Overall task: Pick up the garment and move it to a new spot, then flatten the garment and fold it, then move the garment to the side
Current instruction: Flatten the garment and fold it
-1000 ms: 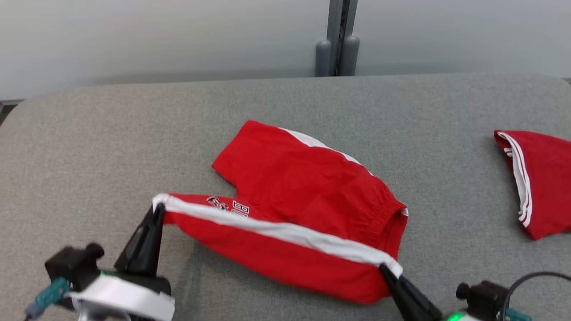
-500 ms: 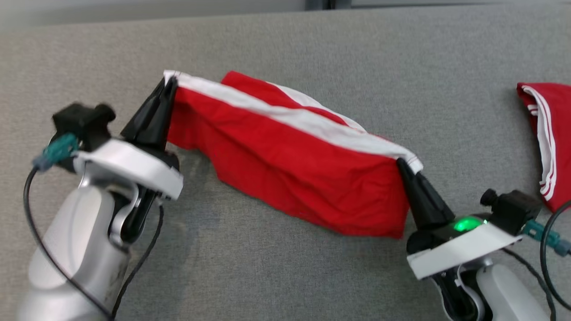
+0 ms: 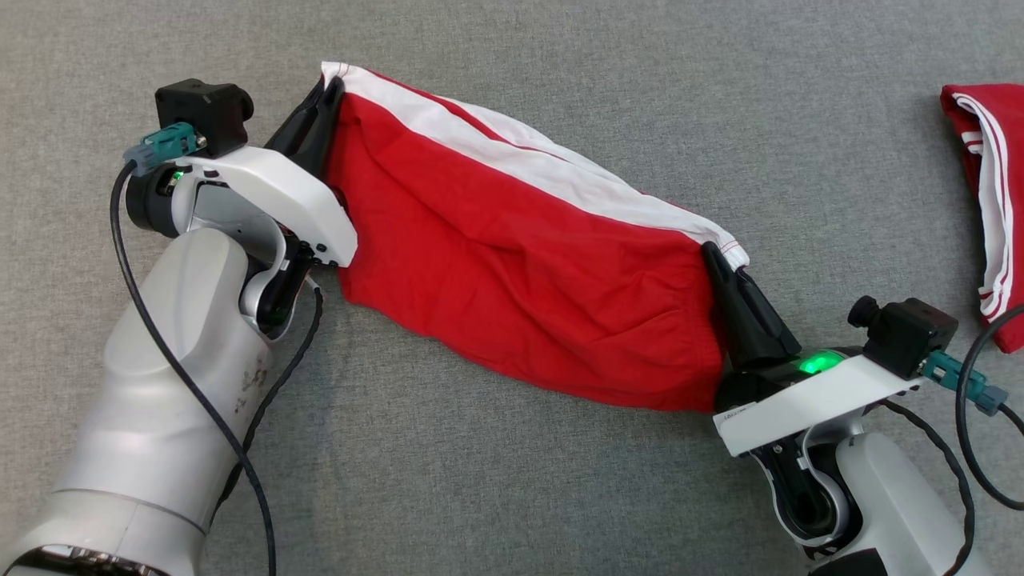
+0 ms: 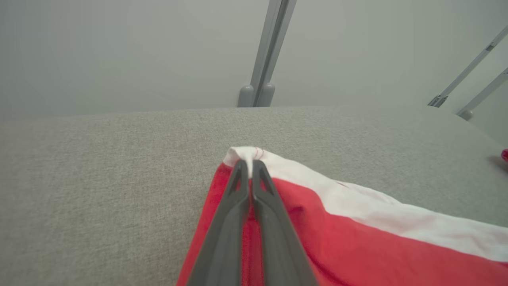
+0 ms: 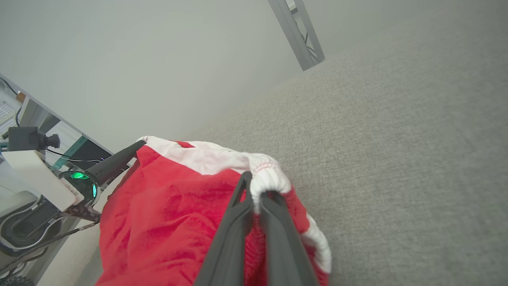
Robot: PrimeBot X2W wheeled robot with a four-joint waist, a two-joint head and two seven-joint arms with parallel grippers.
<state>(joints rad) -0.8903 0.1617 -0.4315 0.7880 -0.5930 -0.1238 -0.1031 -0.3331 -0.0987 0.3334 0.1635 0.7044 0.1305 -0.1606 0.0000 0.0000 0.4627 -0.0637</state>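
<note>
The garment point(image 3: 512, 264) is a red cloth with a white band along its far edge, stretched between my two grippers over the grey padded table point(image 3: 512, 480). My left gripper point(image 3: 328, 86) is shut on the garment's left white corner point(image 4: 246, 155). My right gripper point(image 3: 712, 254) is shut on the right white corner point(image 5: 266, 174). The red body hangs and drapes toward me below the held edge. In the right wrist view the left gripper point(image 5: 137, 146) shows at the far end of the garment point(image 5: 174, 214). Any lettering is hidden.
A second red cloth with white striped trim point(image 3: 988, 208) lies at the table's right edge. A grey metal post point(image 4: 262, 51) stands behind the table against a pale wall. Cables hang from both wrists.
Both grippers have carried the held white edge down and away over the rest of the garment, folding it over. The head camera has tilted down, so the wall has left the view.
</note>
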